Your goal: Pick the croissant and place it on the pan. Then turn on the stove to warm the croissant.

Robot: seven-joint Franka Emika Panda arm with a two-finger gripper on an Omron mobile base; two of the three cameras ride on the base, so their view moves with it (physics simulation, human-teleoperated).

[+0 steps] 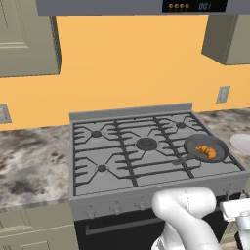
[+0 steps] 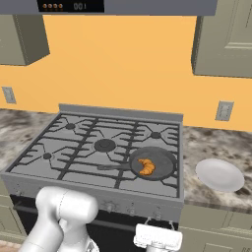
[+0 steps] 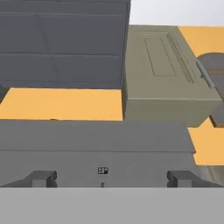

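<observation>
Right base view shows the croissant (image 2: pixel 145 167) in the pan (image 2: pixel 165 158), so we line the gripper (image 3: pixel 111 177), jaws spread, squarely on a stove (image 2: pixel 74 147) knob.

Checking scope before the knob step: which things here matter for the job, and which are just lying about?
Job:
croissant, lying in the pan
pan, on the front right burner
stove, knobs along its front
pincer, fingers apart

Lying about:
white plate, on the counter right of the stove
wall outlets
</observation>
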